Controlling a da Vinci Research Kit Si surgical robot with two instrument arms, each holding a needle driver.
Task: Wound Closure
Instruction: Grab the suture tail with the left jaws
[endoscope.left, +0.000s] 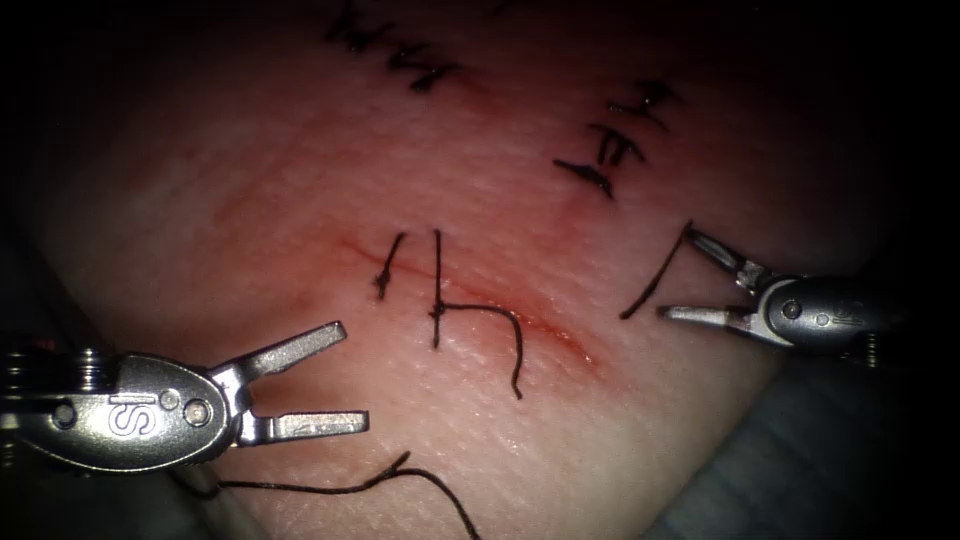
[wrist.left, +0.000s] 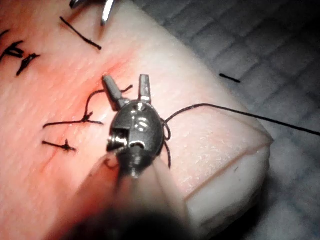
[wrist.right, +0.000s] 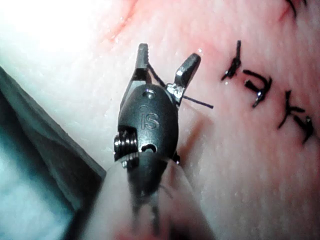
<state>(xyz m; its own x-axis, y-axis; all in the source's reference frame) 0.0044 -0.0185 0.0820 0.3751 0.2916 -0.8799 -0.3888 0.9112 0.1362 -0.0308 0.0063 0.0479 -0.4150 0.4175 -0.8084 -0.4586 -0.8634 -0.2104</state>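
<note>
On the tissue (endoscope.left: 300, 180), both tools' fingers gape empty; a loose thread (endoscope.left: 330, 488) runs off frame.

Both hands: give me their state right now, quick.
Left hand: open, holding nothing, left of the cut.
Right hand: open, holding nothing; cut thread end beside it.
</note>
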